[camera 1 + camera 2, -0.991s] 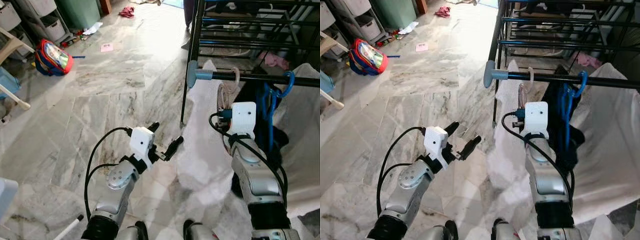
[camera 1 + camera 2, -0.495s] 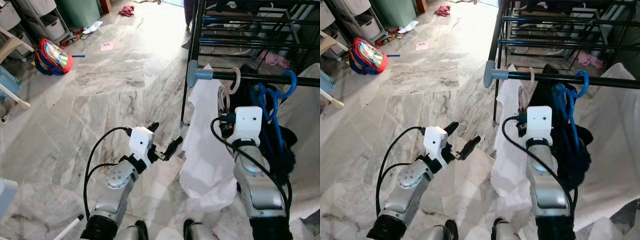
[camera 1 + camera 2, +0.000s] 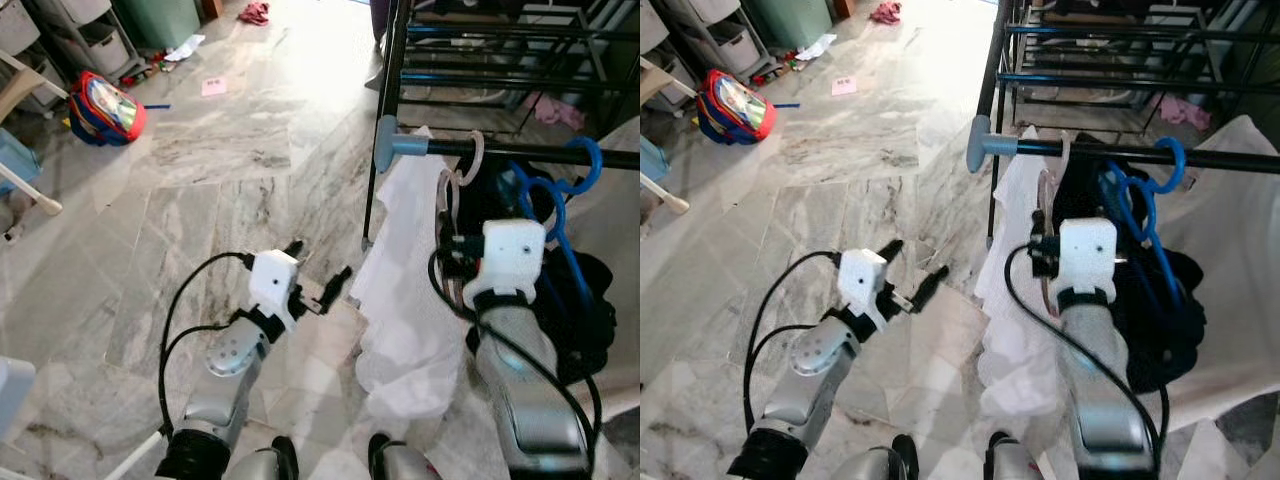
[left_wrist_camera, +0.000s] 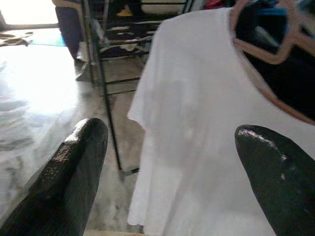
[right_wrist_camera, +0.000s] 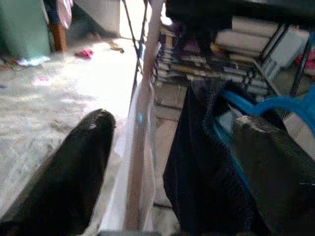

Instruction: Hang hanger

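A pale pink hanger (image 3: 462, 165) hooks over the dark rail (image 3: 520, 152) near its grey end cap (image 3: 389, 144). A white shirt (image 3: 400, 265) hangs from it, and its hem hangs above the floor. My right gripper (image 5: 174, 120) is open just below the rail, with the hanger's arm (image 5: 140, 147) between its fingers and not touching them. Its white wrist box (image 3: 510, 255) hides the fingers in the eye views. Blue hangers (image 3: 560, 190) with a dark garment (image 3: 590, 300) hang beside it. My left gripper (image 3: 318, 260) is open and holds nothing, high above the floor to the left of the shirt.
A black shelf rack (image 3: 480, 60) stands behind the rail, and a white sheet (image 3: 1240, 250) is draped at the right. On the marble floor to the left lie a red backpack (image 3: 105, 108) and a pink cloth (image 3: 253, 12), with plastic drawers (image 3: 95, 45) at the far left.
My right wrist has risen a little and moved slightly right. The white shirt now hangs narrower and more bunched. The left arm has barely shifted.
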`<state>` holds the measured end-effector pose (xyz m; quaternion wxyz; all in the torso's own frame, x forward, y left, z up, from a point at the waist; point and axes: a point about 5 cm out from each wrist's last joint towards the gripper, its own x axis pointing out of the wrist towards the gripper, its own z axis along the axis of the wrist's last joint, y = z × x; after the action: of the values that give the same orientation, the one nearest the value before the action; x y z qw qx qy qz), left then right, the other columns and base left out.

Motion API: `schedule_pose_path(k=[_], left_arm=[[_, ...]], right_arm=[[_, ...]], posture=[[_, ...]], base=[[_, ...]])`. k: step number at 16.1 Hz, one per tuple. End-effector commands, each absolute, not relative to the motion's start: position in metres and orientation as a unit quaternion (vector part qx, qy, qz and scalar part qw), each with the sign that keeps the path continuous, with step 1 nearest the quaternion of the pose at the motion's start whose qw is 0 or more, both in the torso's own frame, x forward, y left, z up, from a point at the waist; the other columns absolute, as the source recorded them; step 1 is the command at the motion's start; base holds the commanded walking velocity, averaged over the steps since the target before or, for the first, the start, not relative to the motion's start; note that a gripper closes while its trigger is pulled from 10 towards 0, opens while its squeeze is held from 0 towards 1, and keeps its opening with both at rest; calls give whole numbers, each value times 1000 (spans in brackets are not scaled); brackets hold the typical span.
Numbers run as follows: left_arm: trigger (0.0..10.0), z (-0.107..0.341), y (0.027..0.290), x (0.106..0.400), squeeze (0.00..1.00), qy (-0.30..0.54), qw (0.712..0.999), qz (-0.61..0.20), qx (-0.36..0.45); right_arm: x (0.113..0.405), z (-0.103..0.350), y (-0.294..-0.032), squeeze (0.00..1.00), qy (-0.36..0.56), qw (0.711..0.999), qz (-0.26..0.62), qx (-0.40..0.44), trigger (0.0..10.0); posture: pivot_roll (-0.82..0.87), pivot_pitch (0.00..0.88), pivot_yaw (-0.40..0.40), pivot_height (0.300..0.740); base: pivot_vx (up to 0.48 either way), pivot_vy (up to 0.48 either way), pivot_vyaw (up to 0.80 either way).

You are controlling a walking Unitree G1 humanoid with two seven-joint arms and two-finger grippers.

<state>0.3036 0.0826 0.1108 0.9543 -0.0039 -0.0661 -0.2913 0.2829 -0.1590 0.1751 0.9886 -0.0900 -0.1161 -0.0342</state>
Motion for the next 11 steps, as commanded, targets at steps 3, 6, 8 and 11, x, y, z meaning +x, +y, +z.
schedule_pose_path(k=[3,6,8,11], left_arm=[[10000,108,97,305,0,-62,969,-238,25],[10000,102,112,310,0,-36,982,-179,52],[10000,102,120,309,0,-32,985,-157,59],[10000,103,117,313,0,-34,986,-147,68]], right_arm=[[269,177,-162,1000,-134,986,-28,-98,10000],[261,175,-166,1000,-138,985,-33,-102,10000],[259,168,-163,945,-126,988,-26,-88,10000],[262,168,-156,0,-131,987,-7,-96,10000]], posture=[[-75,260,100,740],[-75,255,103,740],[-68,254,100,740],[-67,235,88,740]], base=[[0,0,0],[0,0,0],[0,0,0],[0,0,0]])
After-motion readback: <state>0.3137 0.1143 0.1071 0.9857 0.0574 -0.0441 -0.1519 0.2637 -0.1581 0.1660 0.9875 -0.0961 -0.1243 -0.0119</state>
